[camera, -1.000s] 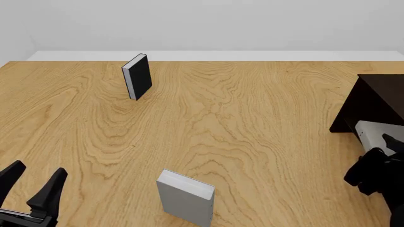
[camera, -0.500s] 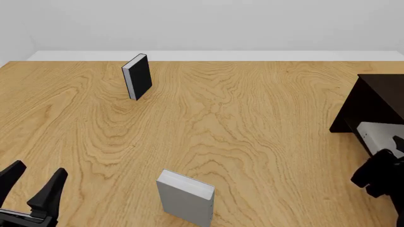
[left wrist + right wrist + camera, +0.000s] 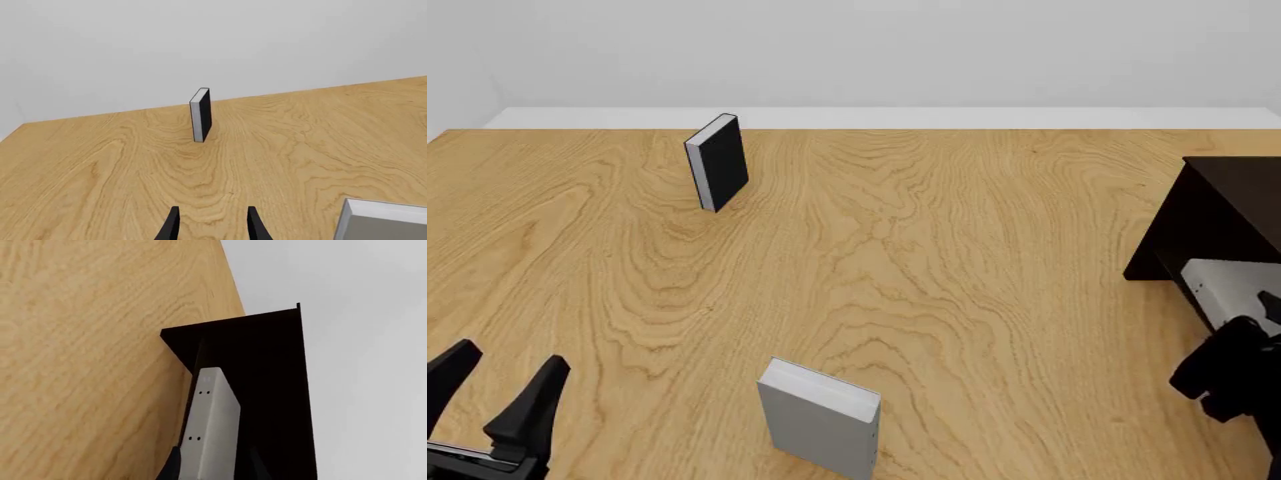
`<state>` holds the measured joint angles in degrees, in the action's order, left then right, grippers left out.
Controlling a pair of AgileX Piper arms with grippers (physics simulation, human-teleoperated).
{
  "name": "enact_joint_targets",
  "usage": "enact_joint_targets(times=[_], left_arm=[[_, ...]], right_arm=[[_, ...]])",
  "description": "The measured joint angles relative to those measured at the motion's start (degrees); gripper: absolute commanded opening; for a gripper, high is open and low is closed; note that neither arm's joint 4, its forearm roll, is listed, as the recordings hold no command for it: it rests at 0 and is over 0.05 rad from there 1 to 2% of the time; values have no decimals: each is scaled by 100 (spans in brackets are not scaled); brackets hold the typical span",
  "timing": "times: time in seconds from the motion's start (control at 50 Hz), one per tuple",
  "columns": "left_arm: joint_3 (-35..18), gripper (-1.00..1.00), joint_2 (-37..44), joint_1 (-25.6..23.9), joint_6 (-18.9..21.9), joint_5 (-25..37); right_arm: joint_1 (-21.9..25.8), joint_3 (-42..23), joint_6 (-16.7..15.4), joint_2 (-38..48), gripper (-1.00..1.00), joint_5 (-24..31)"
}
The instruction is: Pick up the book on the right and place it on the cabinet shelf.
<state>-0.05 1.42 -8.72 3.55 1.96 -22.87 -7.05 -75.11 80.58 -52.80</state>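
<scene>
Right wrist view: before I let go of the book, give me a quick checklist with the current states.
1. Right hand shut on the book: ok, fingers flank its near end.
2. Book inside the cabinet shelf: ok, its far end is within the dark opening.
3. Book resting on a shelf board: cannot tell.
4. Room to back out: ok, bare table beside the right hand.
5. Left hand away from the work: ok, open at the near left.

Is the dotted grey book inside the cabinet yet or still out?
Partly in: the book reaches into the cabinet opening, near end between the right gripper fingers.
</scene>
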Motion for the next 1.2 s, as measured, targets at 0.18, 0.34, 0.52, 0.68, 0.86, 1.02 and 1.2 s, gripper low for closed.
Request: enact_joint_targets(times=[0.18,0.34,0.52,0.68,0.86,1.02,1.2], left_arm=[[0,100,-20,1,-4,17],[0,100,-24,1,-8,17],[0,100,-16,-4,-14,5],[0,100,-13,-8,-21,-2],[0,100,-8,-10,-27,-9],[0,100,-14,-11,-32,-4],[0,100,-21,-7,-37,2]], right_arm=[[88,-31,-4,-136,100,276],[175,-54,23,-218,100,441],[349,-96,67,-364,100,696],[535,-156,101,-480,100,913],[696,-246,115,-538,100,1033],[927,-479,135,-632,100,1145],[1495,-1012,284,-835,100,1432]])
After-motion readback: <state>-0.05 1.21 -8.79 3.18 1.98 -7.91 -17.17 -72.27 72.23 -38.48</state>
